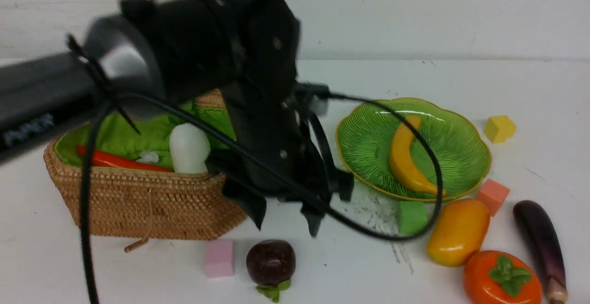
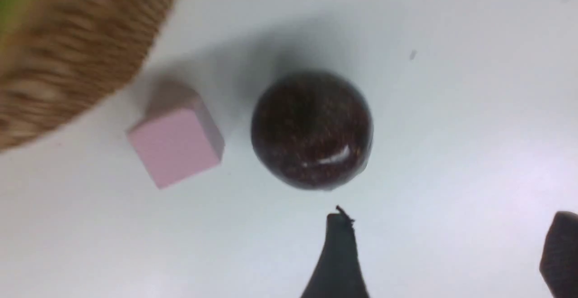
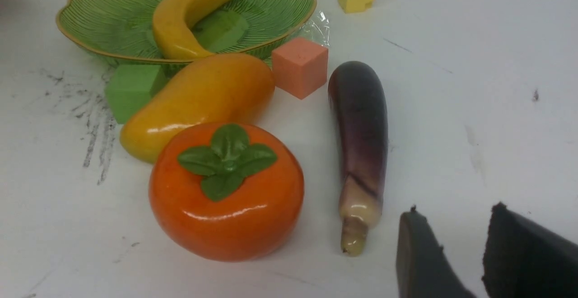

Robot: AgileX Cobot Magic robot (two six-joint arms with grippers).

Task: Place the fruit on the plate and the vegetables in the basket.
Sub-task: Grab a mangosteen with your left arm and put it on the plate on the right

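On the table (image 1: 530,87), in the front view, the basket (image 1: 138,202) is seen at the left, with the radish (image 1: 188,149) and the pepper (image 1: 120,161) lodged inside on its green lining. The left hand (image 1: 286,219) is held above the table just beside the basket's right end, its fingers spread wide and nothing gripped. The mangosteen (image 1: 270,261) is seen on the table near it, toward the camera, with a pink cube (image 1: 219,258) just beside. The banana (image 1: 405,156) is laid in the plate (image 1: 364,138) at the right. The mango (image 1: 457,232), persimmon (image 1: 501,278) and eggplant (image 1: 541,239) are found on the table at the plate's near side, a green cube (image 1: 411,216) and an orange cube (image 1: 492,195) at its rim, and a yellow cube (image 1: 499,129) to its right.

From the left wrist, the mangosteen is seen ahead of the wide-set fingertips (image 2: 338,253), apart from them.

From the right wrist, the right hand (image 3: 456,210) is shown with only a narrow gap and nothing held; the eggplant's stem end lies near, untouched.
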